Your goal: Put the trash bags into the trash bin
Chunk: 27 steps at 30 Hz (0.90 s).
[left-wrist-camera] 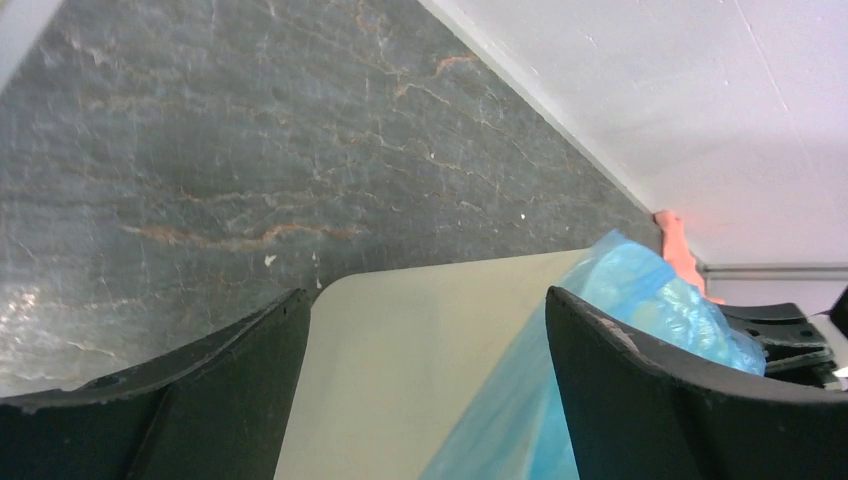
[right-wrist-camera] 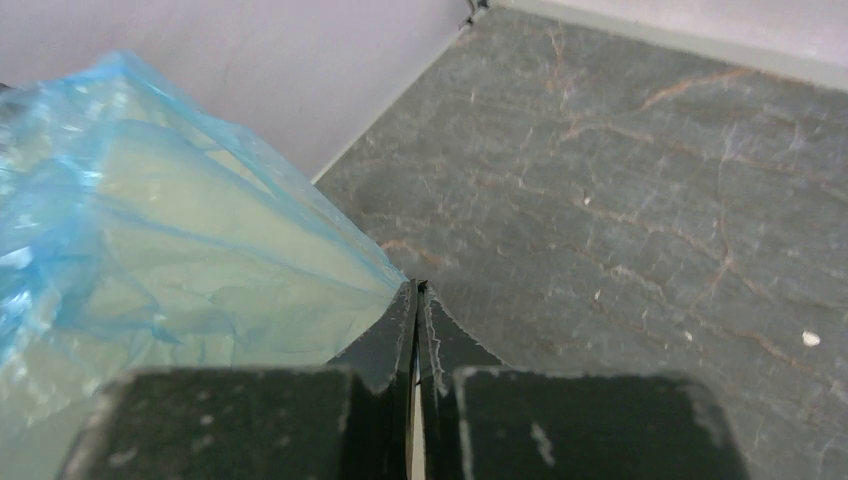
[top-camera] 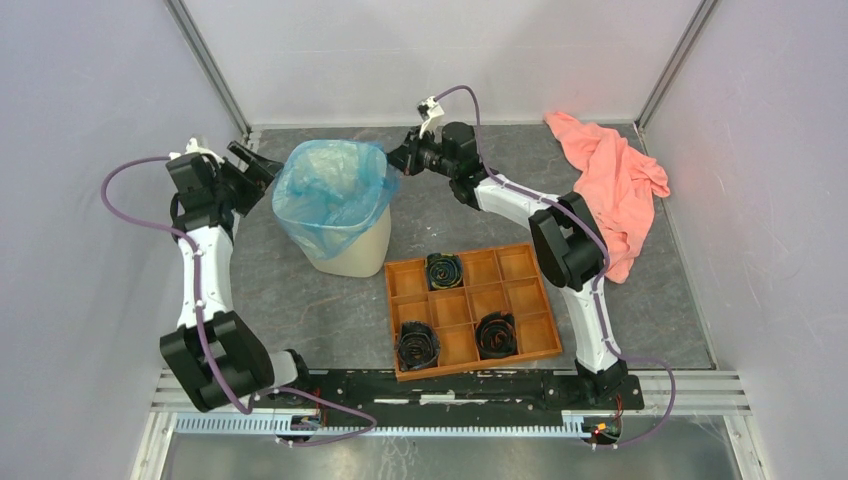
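The cream trash bin [top-camera: 355, 250] stands upright at the back left of the table. A light-blue trash bag [top-camera: 330, 190] lines it, its rim folded out over the bin's top. My right gripper [top-camera: 400, 160] sits at the bag's right rim. In the right wrist view its jaws [right-wrist-camera: 418, 287] are shut, and the bag film [right-wrist-camera: 150, 220] is drawn to a point at their tips. My left gripper [top-camera: 262, 168] is open just left of the bin. In the left wrist view the bin wall [left-wrist-camera: 400, 350] and the bag [left-wrist-camera: 640, 290] lie between its wide-spread fingers [left-wrist-camera: 425, 293].
An orange compartment tray [top-camera: 455, 345] lies in front of the bin, holding three black coiled rolls [top-camera: 443, 270] [top-camera: 416, 345] [top-camera: 495, 335]. A salmon-pink cloth [top-camera: 610, 185] is heaped at the back right. Walls close in the table on three sides.
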Each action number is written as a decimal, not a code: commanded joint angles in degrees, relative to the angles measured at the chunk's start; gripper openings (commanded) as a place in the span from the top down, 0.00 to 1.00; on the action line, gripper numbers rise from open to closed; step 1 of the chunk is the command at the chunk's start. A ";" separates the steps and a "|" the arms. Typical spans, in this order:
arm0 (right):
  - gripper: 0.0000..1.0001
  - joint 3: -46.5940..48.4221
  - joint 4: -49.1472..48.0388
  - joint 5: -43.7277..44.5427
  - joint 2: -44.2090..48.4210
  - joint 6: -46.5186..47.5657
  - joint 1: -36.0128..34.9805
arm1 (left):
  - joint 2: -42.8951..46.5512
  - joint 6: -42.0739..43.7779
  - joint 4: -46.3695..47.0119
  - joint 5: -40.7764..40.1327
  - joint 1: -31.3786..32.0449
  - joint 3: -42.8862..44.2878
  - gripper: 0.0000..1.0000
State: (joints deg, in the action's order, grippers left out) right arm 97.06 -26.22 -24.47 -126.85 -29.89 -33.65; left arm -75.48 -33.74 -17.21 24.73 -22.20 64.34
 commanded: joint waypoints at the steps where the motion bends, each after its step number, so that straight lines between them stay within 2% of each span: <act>1: 0.93 3.14 0.81 -2.15 -0.94 1.18 -0.01 | 6.99 -4.01 5.06 4.80 -0.70 -2.37 0.04; 4: 0.71 10.17 10.45 -1.27 -0.66 4.76 0.66 | 10.11 -1.15 0.03 0.59 -0.83 -2.43 0.06; 6: 0.61 13.06 14.78 -2.95 0.20 4.39 1.65 | 12.55 1.18 -2.89 -4.43 -0.83 -3.03 0.09; 9: 0.43 10.06 17.82 -4.42 5.24 4.01 3.17 | 16.81 1.94 -4.29 -10.52 -0.67 -5.91 0.11; 13: 0.28 3.31 23.36 -1.35 14.02 8.92 3.90 | 20.93 -0.67 -5.04 -16.86 -0.66 -8.29 0.08; 16: 0.23 -0.49 29.29 1.09 19.52 12.99 4.03 | 20.43 -1.18 -8.71 -23.65 0.42 -5.69 0.07; 19: 0.21 -7.15 32.07 0.29 24.76 14.74 3.96 | 18.52 0.95 -12.07 -29.28 3.33 -2.70 0.08; 21: 0.23 -15.58 28.10 -1.12 29.79 13.42 3.34 | 18.14 1.42 -11.63 -30.54 4.97 -3.00 0.10; 24: 0.34 -27.99 19.07 -2.34 36.42 7.97 0.99 | 17.64 1.80 -9.41 -30.44 6.51 -5.40 0.13; 25: 0.41 -31.04 16.30 -1.94 38.08 6.20 -0.49 | 17.18 2.20 -8.90 -31.39 7.15 -6.19 0.14; 27: 0.48 -34.78 12.59 0.93 39.92 3.04 -3.81 | 15.82 3.00 -8.59 -34.82 8.51 -6.54 0.14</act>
State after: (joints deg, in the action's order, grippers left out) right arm 70.28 -3.88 -25.23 -90.91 -20.45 -32.03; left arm -58.11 -34.41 -27.55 -3.33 -15.51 58.67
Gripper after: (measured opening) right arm 0.587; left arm 0.868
